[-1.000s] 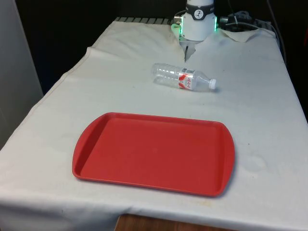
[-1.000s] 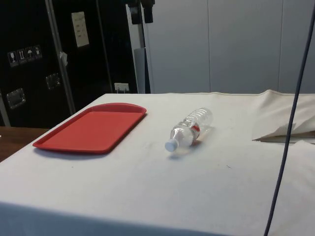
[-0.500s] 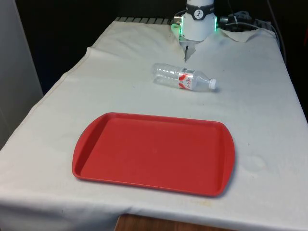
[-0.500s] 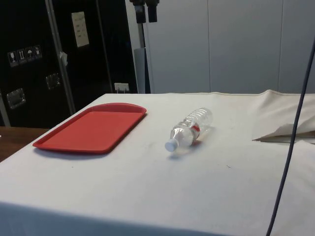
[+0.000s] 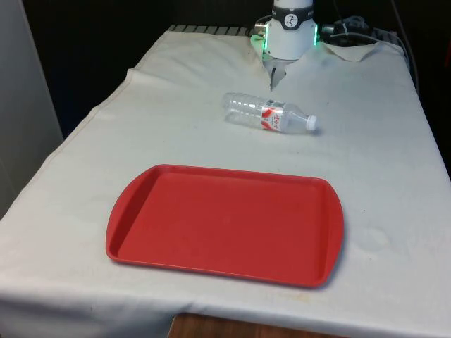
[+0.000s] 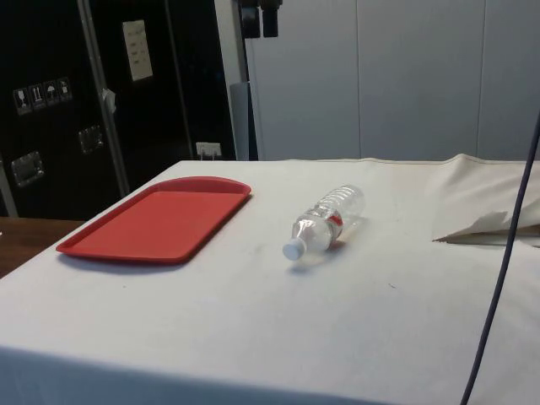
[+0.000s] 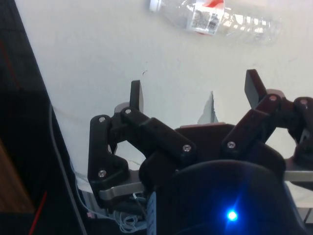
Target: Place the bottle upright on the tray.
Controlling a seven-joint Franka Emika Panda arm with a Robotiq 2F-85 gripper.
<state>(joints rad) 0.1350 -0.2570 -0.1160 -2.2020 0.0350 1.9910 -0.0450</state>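
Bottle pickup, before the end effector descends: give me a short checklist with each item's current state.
1. Water bottle lies on its side on the white cloth, nothing touching it: ok for a grasp.
2. Bottle upright on the tray: not ok, step not yet done.
3. Red tray has bare space to receive it: ok.
4. End effector open, fingers spread and empty: ok.
5. End effector lined up over the bottle: not ok; in the side view it hangs high above the table, off towards the tray side of the bottle.
6. Cap closed tight: cannot tell.
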